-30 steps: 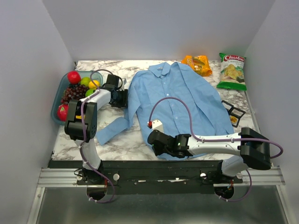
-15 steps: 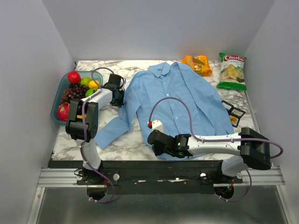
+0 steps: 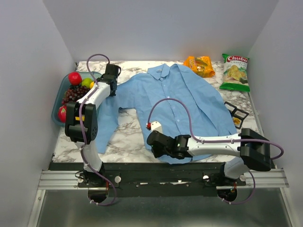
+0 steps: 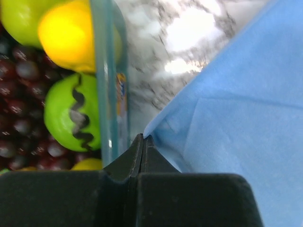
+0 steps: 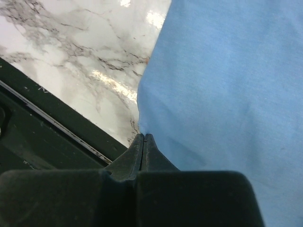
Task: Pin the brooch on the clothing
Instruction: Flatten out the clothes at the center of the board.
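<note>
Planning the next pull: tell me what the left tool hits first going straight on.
Probably the marble table, between the bin wall and the shirt the left tool pinches; depth is unclear.

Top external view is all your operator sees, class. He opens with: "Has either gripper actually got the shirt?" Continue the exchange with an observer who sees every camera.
Observer: Yes. On the left wrist view the left gripper is shut, with a corner of the shirt pinched at its tips.
Operator: What is next to it?
Observer: The clear wall of the fruit tub stands close beside those tips.
Operator: And the right?
Observer: The right gripper is shut on the shirt's edge, where the cloth meets the marble table.
</note>
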Motion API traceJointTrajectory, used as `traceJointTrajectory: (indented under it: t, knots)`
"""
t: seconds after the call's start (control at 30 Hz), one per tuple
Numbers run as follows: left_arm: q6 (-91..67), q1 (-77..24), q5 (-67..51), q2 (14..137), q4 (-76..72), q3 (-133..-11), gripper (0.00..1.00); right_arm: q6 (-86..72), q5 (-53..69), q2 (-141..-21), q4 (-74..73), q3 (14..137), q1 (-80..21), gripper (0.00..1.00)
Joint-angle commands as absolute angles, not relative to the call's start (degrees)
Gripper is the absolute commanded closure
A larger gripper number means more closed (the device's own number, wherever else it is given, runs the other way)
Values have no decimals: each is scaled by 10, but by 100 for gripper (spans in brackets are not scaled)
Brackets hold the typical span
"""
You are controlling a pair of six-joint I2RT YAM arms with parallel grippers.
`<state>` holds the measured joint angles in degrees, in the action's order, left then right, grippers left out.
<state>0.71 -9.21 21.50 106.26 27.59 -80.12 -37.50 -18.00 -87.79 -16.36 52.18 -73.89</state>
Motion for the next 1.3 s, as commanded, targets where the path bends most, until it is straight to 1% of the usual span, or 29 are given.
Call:
traceJointTrajectory:
  t: [0.0,0.07,0.17,0.2,0.23,0.27,0.33,0.37,0.4,0.43,0.53,0.7,0.73,0.77,0.8,0.83,0.87,0.9,0.97,1.0,1.07,1.1,1.13,1.2,1.23,1.27]
  knots:
    - [33,-86,280,1117,302,-879,100,-365,-152,-896,-146,556,-744,99]
    - [37,-84,280,1142,316,-915,100,-358,-138,-911,-137,575,-744,99]
    - [27,-83,257,1158,330,-937,100,-340,-119,-939,-129,611,-750,99]
    - [25,-83,249,1158,334,-940,97,-338,-116,-947,-127,620,-756,99]
    - [21,-83,237,1157,336,-941,73,-333,-112,-956,-125,630,-758,99]
    - [14,-83,220,1148,337,-942,59,-328,-99,-972,-120,650,-760,99]
    - [8,-83,198,1135,337,-940,34,-323,-86,-990,-116,671,-766,99]
    - [3,-83,179,1120,335,-936,30,-316,-80,-998,-112,682,-769,99]
    - [3,-83,170,1112,334,-934,27,-313,-71,-1017,-110,705,-772,99]
    - [3,-83,161,1104,332,-933,22,-309,-68,-1024,-108,716,-779,99]
    - [-15,-83,120,1078,323,-921,17,-294,-50,-1062,-104,765,-793,99]
    - [-26,-83,72,1063,318,-913,16,-271,-33,-1093,-106,823,-798,99]
    - [-30,-83,61,1063,318,-913,15,-267,-35,-1087,-106,826,-798,97]
    - [-32,-83,54,1065,318,-913,14,-260,-39,-1081,-108,831,-798,85]
    - [-35,-83,48,1066,317,-913,14,-258,-51,-1074,-110,830,-798,58]
    - [-36,-83,33,1067,317,-912,12,-256,-60,-1065,-115,828,-797,47]
    - [-40,-84,27,1071,316,-912,12,-257,-70,-1037,-125,817,-797,39]
    - [-42,-84,22,1072,316,-913,12,-256,-96,-1022,-128,807,-797,26]
    - [-47,-86,14,1075,316,-912,11,-259,-121,-958,-137,780,-791,19]
    - [-47,-87,13,1073,315,-911,11,-264,-144,-931,-143,747,-786,14]
    - [-50,-95,13,1068,309,-909,11,-281,-163,-884,-166,706,-755,12]
    - [-54,-98,11,1065,306,-904,12,-288,-175,-834,-175,661,-739,11]
    - [-59,-104,9,1063,302,-902,12,-295,-175,-812,-183,638,-697,10]
    - [-67,-126,4,1057,290,-893,12,-310,-174,-746,-199,585,-644,10]
    - [-69,-136,4,1056,286,-889,12,-310,-172,-724,-201,537,-580,10]
    - [-71,-147,4,1057,275,-886,12,-306,-169,-707,-213,512,-549,11]
